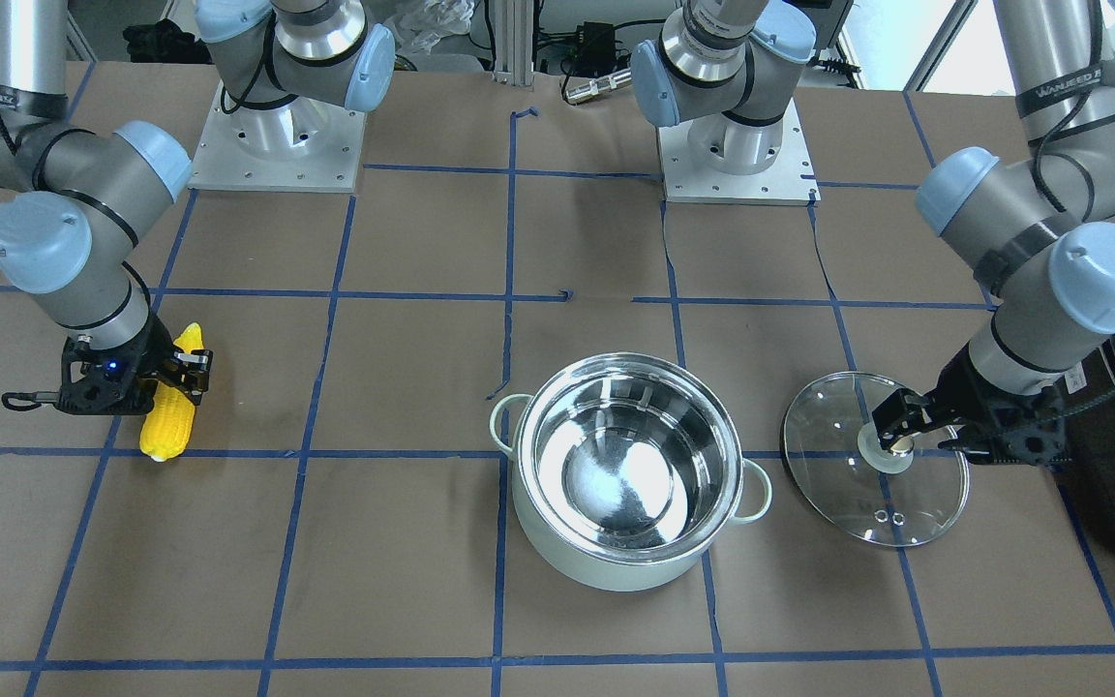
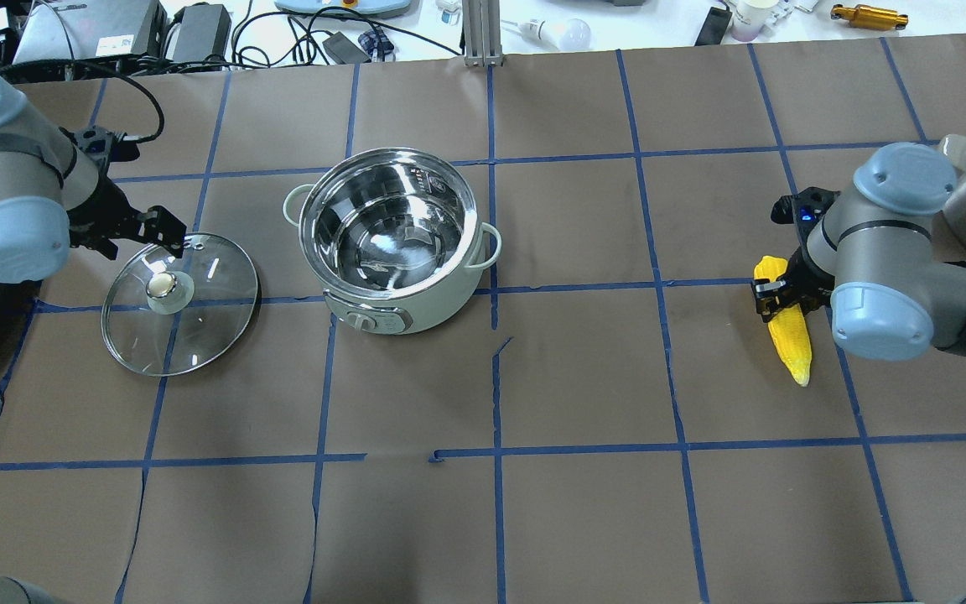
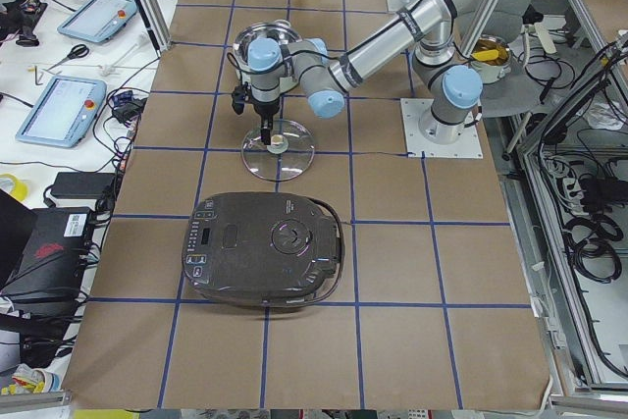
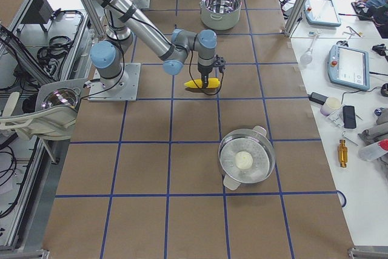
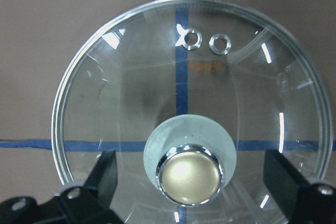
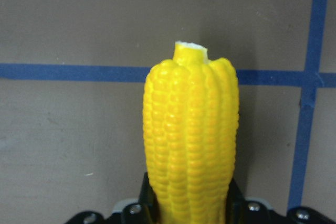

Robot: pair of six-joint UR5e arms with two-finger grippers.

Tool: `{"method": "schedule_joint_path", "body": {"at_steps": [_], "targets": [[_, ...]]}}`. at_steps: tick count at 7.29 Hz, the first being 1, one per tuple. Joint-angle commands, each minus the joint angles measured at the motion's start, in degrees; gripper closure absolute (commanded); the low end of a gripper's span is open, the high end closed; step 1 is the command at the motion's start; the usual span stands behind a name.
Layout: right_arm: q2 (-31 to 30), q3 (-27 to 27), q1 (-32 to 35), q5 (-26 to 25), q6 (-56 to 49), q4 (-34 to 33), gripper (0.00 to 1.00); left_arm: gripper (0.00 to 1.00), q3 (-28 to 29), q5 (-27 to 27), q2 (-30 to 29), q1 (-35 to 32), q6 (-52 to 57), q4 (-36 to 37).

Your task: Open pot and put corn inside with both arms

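Right gripper (image 1: 175,373): clamps the corn (image 1: 168,421) between both black fingers (image 6: 148,203), tight against the cob's flanks in the wrist view, with the stubbed end pointing away from the wrist. Holds it level and low over the table (image 1: 403,581); cannot tell whether touching the brown paper or just clear of it. Sits well apart from the other task things, out on the robot's right.

Farther along, near the table's middle: the pot (image 2: 399,309). Stands upright on the paper, uncovered, with shiny steel showing inside and pale green loop handles (image 2: 491,243) on opposite sides.

Just beside it on the robot's left, apart from the wall: the lid (image 2: 198,335). Lies flat on the paper across a crossing of blue tape lines, knob (image 5: 191,174) up, with two small vent holes (image 5: 192,39) near the rim.

Directly at that lid: left gripper (image 5: 191,163). Stands spread wide, one finger on either side of the knob and clear of it, grasping nothing.

Farthest out, past the lid at the table's left end: black appliance (image 3: 265,247), flat on the paper with its cover down.
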Motion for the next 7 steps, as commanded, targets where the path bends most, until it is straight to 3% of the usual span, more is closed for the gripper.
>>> {"method": "schedule_joint_path", "body": {"at_steps": [1, 2, 4, 6, 7], "targets": [[-0.5, -9.7, 2.9, 0.4, 7.5, 9.3, 1.00, 0.00, 9.3, 0.4, 6.9, -4.8, -4.1, -16.4], [-0.5, -15.7, 8.0, -0.4, 14.0, 14.3, 1.00, 0.00, 12.3, 0.8, 9.8, -8.5, -11.7, -21.5], [0.0, -27.0, 19.3, -0.8, 31.2, 23.4, 1.00, 0.00, 13.9, 0.9, 15.1, -13.6, -15.1, -26.2], [4.6, -38.3, 29.8, -2.8, 41.0, 28.9, 1.00, 0.00, 13.9, 0.2, 19.0, -14.2, -16.9, -33.3], [8.2, -43.8, 33.8, -2.8, 45.2, 30.3, 1.00, 0.00, 13.8, -0.1, 18.7, -14.3, -17.2, -33.3]]}}
